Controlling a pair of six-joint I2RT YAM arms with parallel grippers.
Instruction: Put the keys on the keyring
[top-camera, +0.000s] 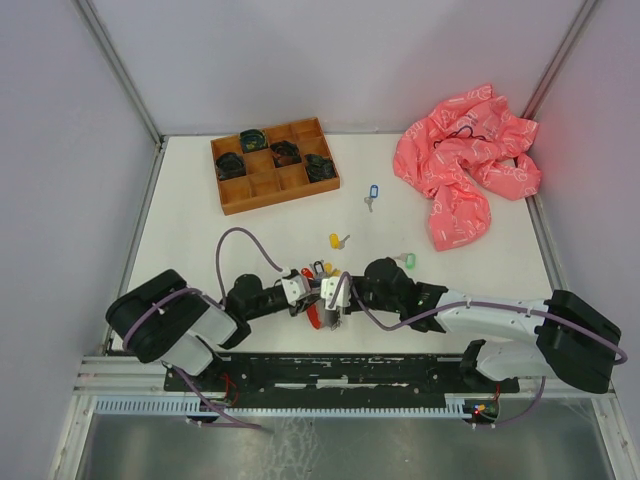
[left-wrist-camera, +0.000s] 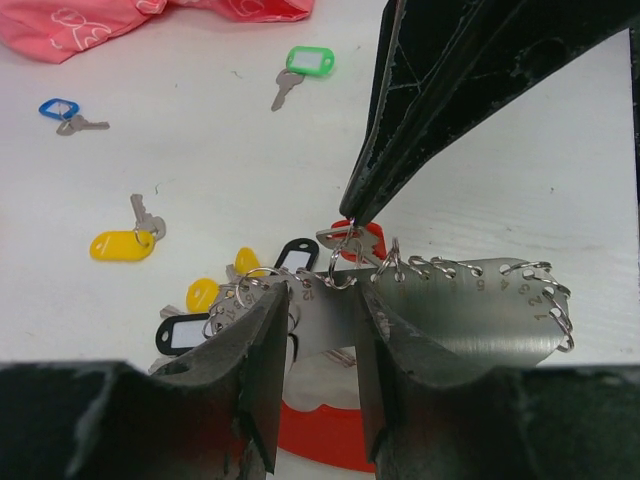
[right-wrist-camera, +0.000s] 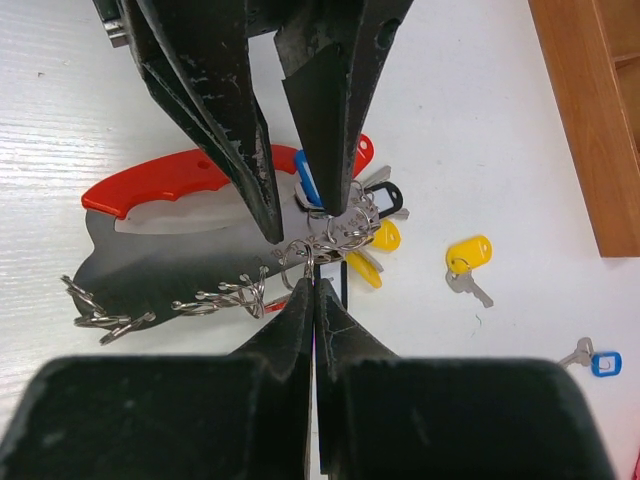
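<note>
Where the left wrist view comes close to the flat silvery metal keyring with a red oval plastic loop, small digits are stamped along its edge, beside the little rings. A 6 and a 4 can be read; the others are too small or turned away. The white inserts of the plastic tags show no writing that I can read, and the white print on the crumpled pink cloth is also not readable.

The keyring is held up over the white table near the front edge, between the 2 arms. The left gripper is released: its 2 black fingers stand apart, tips down at the ringed edge of the plate, and a strip of metal shows between them. I cannot tell if they press on it. The right gripper is clenched fully, and its thin tips meet on a small silvery split ring at the same edge, just beside a silvery key with a red tag.

A bunch of keys with yellow and black tags hangs at this end of the keyring. 3 keys lie loose on the table: the key with a yellow tag near the bunch, the key with a green tag and the key with a blue tag well apart from it.
</note>
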